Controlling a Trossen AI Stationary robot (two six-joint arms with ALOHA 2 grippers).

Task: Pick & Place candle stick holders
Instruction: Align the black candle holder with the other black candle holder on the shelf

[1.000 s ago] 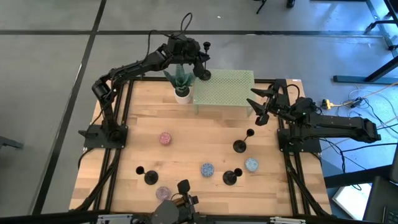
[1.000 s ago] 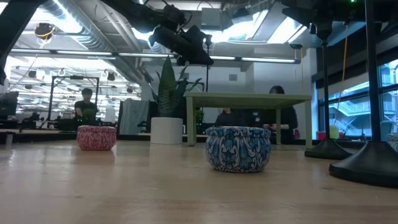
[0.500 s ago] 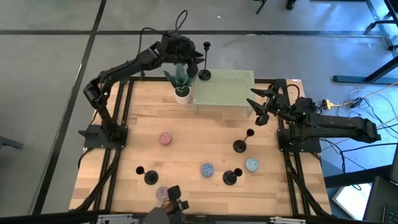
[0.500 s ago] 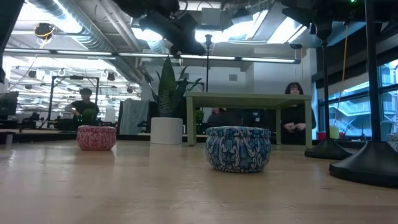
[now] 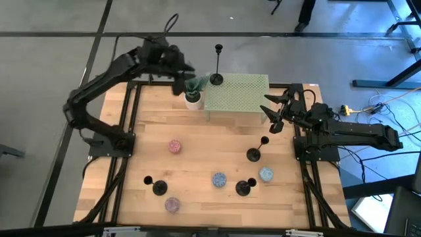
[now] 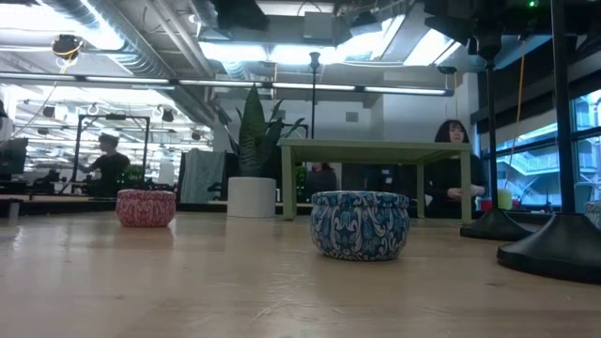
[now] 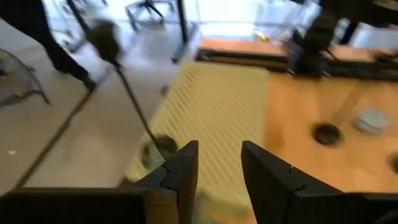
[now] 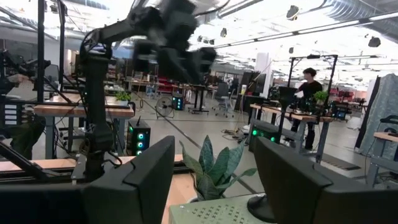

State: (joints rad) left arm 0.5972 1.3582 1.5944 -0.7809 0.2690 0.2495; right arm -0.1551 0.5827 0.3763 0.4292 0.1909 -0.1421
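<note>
a: near edge first. three holders stood on the wood table [image 5: 197, 164]: one [image 5: 158, 187] front left, one [image 5: 243, 188] front right, one [image 5: 254, 154] a bit farther back on the right. all upright, stems vertical.

b: and the fourth?

a: fourth holder [image 5: 216, 78] stood on the far-left corner of the green stand [image 5: 240, 92], at the far side, just beside the plant [image 5: 193, 92].

b: which gripper was nearer to what?

a: right gripper [image 5: 271, 113] hung at the stand's right end, fingers spread, nothing between them. the back-right holder lay toward the near edge from it, close by; the front-right one beyond that. left gripper [image 5: 179, 69] was up at the far-left corner, beside the plant, fingers parted with a gap and empty. its wrist camera looked past the fingers [image 7: 180, 174] at the stand holder [image 7: 124, 93], apart from it.

b: so the next pick?

a: my read: the right arm was nearer the two right-side holders; the left arm would have to swing well across toward the near edge for the front-left one. the grasp axis is the upright stem, so a side approach at the stem looked sensible.
</note>
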